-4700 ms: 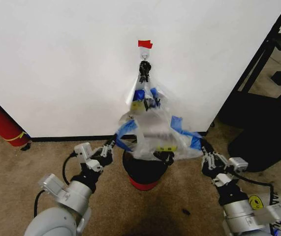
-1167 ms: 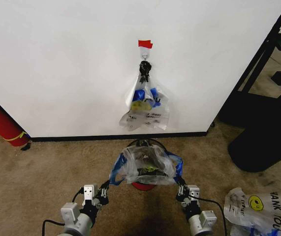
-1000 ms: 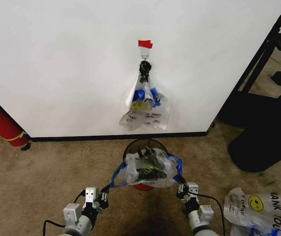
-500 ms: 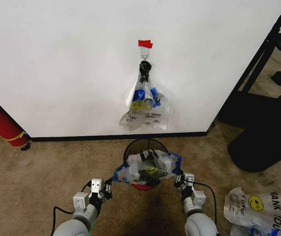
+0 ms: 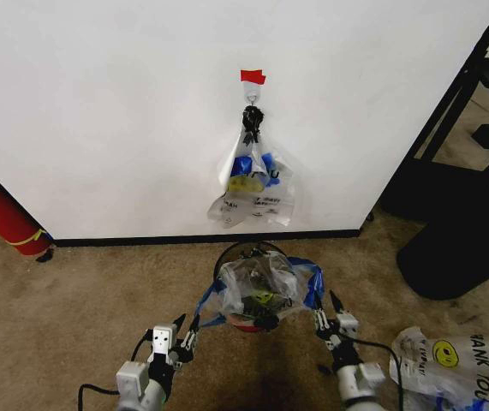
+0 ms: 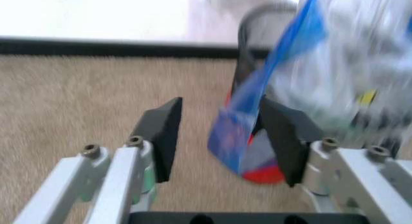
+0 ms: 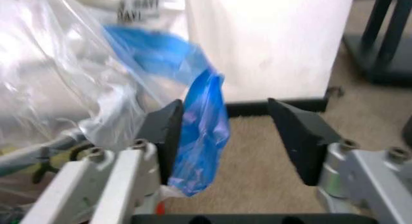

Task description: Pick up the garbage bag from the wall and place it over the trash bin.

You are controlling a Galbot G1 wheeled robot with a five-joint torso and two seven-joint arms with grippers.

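The garbage bag (image 5: 261, 285), see-through with blue handles, lies draped over the top of the black mesh trash bin (image 5: 237, 251) by the white wall (image 5: 98, 111). My left gripper (image 5: 187, 327) hangs open just short of the bin's left side. In the left wrist view a blue handle (image 6: 257, 96) dangles loose between the spread fingers (image 6: 164, 132). My right gripper (image 5: 327, 313) is open beside the bin's right side. In the right wrist view the other blue handle (image 7: 202, 122) hangs free close to one finger (image 7: 166, 130).
More bags (image 5: 251, 184) hang from a hook (image 5: 252, 100) under red tape (image 5: 252, 76). A whiter THANK bag (image 5: 450, 360) lies on the carpet at right. A red cylinder (image 5: 0, 214) leans at left; a bulky black thing (image 5: 467, 223) stands at right.
Both grippers have opened and let go of the blue handles, dropping back toward me. The bag has settled lower over the bin.
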